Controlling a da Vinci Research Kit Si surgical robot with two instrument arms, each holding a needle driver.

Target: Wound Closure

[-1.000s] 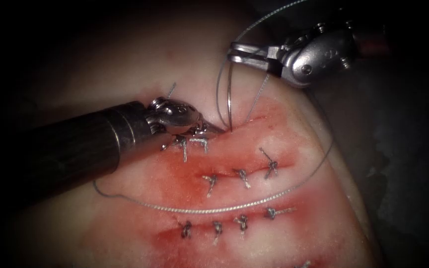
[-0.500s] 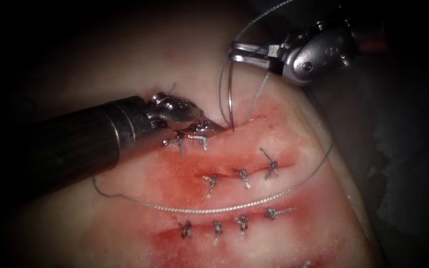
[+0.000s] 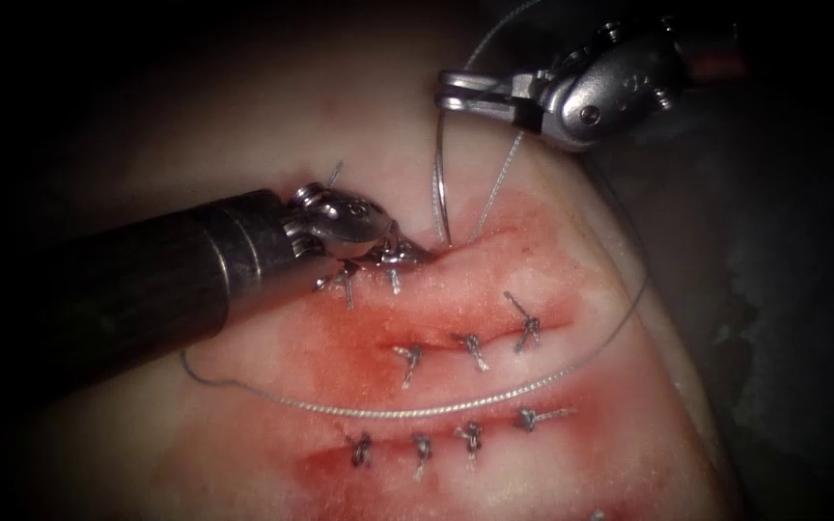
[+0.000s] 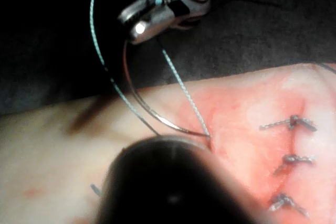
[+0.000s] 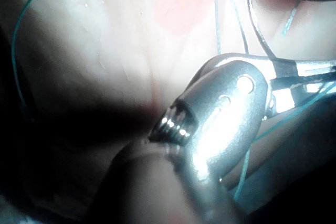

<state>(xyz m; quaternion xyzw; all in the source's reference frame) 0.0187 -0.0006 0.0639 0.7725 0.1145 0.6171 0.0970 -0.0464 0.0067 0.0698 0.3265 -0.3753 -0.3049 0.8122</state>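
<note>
My right tool (image 3: 456, 92) is shut on the curved needle (image 3: 439, 193) near its tail end, above the tissue (image 3: 243, 135). The needle hangs down, with its tip touching the tissue at the left end of the uppermost cut (image 3: 504, 236). In the left wrist view the needle (image 4: 152, 114) arcs from the right tool (image 4: 134, 22) down to the tissue surface. My left tool (image 3: 415, 253) lies on the left side, shut on the tissue edge right beside the needle tip. Thread (image 3: 407, 407) trails from the needle and loops across the tissue.
Two lower cuts carry several knotted stitches (image 3: 470, 349) with short thread ends, and two more stitches (image 3: 393, 280) sit under the left tool. Red fluid (image 3: 359, 333) stains the tissue around the cuts. The tissue's edge drops off at the right (image 3: 668, 318).
The right tool has lifted and turned a little, swinging the needle's top slightly left. The needle tip stays at the cut's left end. The left tool has barely moved.
</note>
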